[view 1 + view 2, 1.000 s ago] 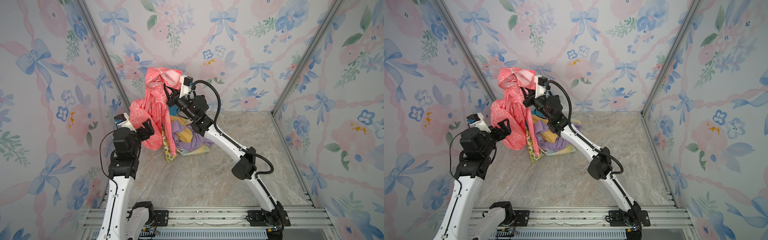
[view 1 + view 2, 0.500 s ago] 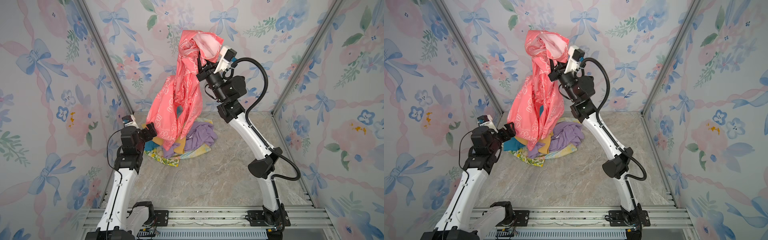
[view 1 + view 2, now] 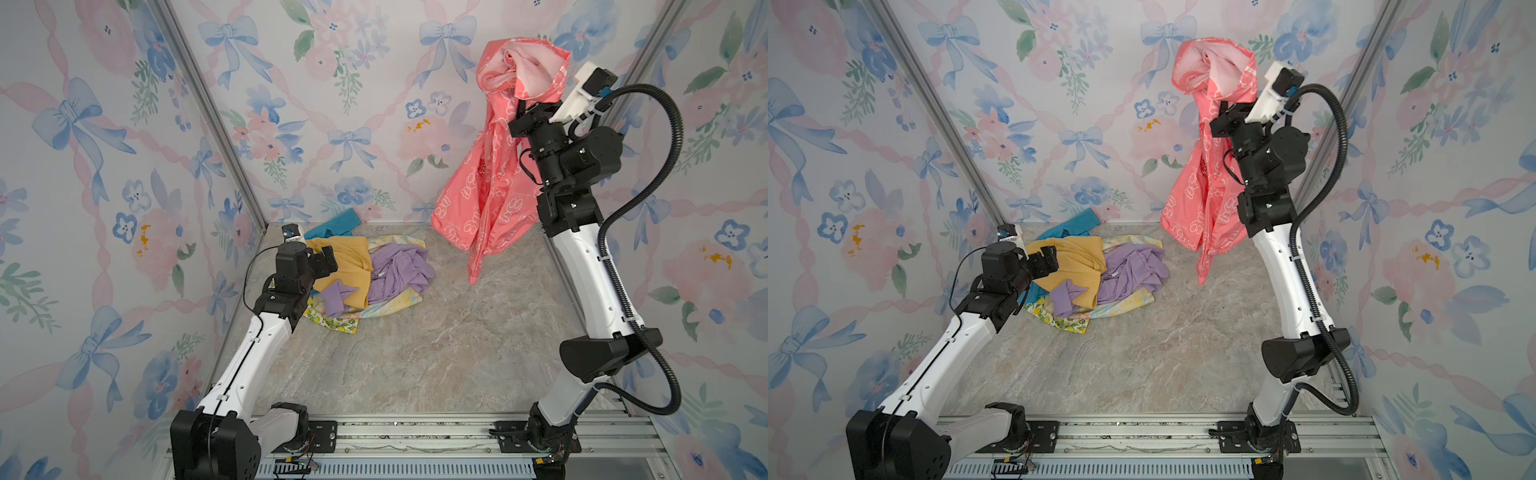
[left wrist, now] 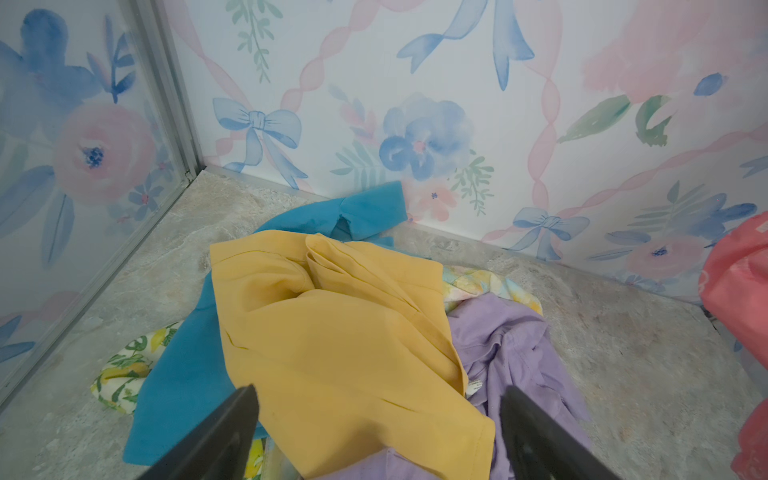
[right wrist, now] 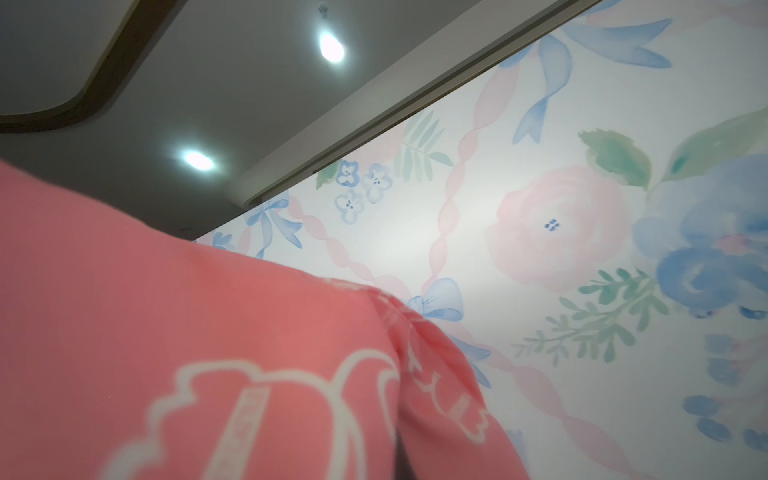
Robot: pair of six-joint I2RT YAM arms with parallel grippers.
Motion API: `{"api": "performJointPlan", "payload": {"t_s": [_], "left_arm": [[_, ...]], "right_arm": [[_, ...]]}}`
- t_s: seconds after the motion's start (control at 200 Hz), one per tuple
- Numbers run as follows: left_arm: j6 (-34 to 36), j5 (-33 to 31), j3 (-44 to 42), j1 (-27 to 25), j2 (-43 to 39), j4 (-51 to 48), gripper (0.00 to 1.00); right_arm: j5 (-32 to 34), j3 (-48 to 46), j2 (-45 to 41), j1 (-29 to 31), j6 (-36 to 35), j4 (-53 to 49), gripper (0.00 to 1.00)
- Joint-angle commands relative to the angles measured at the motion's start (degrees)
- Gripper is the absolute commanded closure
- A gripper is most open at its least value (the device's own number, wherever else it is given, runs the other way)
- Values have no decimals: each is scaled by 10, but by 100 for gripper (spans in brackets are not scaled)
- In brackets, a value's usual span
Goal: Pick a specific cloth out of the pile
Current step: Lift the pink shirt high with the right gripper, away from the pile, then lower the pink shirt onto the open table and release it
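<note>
Bright, even light, faint shadows. Two ceiling lamps (image 5: pixel 331 46) glare in the right wrist view; the cloth (image 5: pixel 166 332) there is close and blurred.

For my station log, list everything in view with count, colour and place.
coral-pink cloth: 1, coral, white outlines, hanging from right gripper, apart from pile
mustard-yellow cloth: 1, yellow, pile top
lilac garment: 1, lilac, beside yellow
teal-blue cloth: 1, teal, under yellow
tie-dye cloth: 1, pastel, under lilac
lemon-print cloth: 1, white-yellow-green, pile bottom
table: 1, grey marbled, under all
left gripper: 1, black, open, by pile
right gripper: 1, black, shut, raised
</note>
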Motion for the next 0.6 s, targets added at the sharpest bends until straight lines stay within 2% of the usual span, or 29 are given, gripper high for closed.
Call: {"api": "performJointPlan", "payload": {"t_s": [0.0,0.25,0.495,0.595], "left_arm": [[17,-13,24,-12,11,18,8],[28,-14,40,-44,37,29,8],[36,0,30,-54,42,40,8],[37,4,13,-54,34,54,8]], "right_arm": [[7,-46,-55,-49,16,9,100],[5,-160,-93,-130,11,-14,100],[9,-263,-103,-136,-11,-4,100],[11,-335,-113,-134,-21,27,100]]}}
